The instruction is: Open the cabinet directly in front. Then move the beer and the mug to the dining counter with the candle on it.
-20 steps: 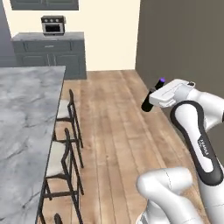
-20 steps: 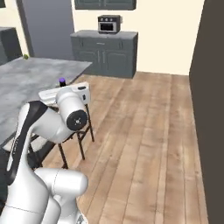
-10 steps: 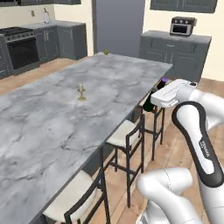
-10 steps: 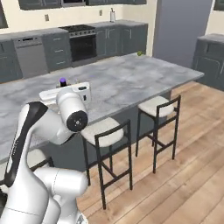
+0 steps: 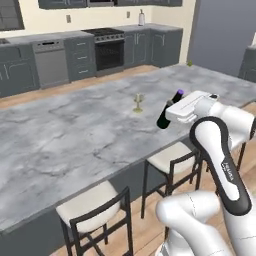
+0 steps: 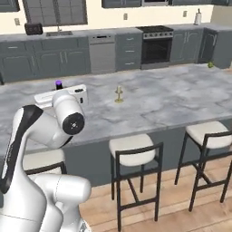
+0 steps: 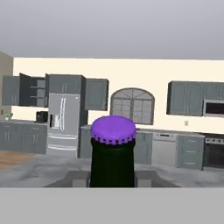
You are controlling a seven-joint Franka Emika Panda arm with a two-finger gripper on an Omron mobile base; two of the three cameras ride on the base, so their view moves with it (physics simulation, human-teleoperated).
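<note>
Hand view — pincer [image 7: 112, 177] grips glossy slim beer [image 7: 112, 153], crimped purple cap.

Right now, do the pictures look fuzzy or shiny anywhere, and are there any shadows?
Left base view: soft and a little fuzzy, even light, no glare on the dining counter. Right base view: the same, with no shadows under the stools. Hand view: the beer in the tool looms huge; the far cabinet stays quite clear.
</note>
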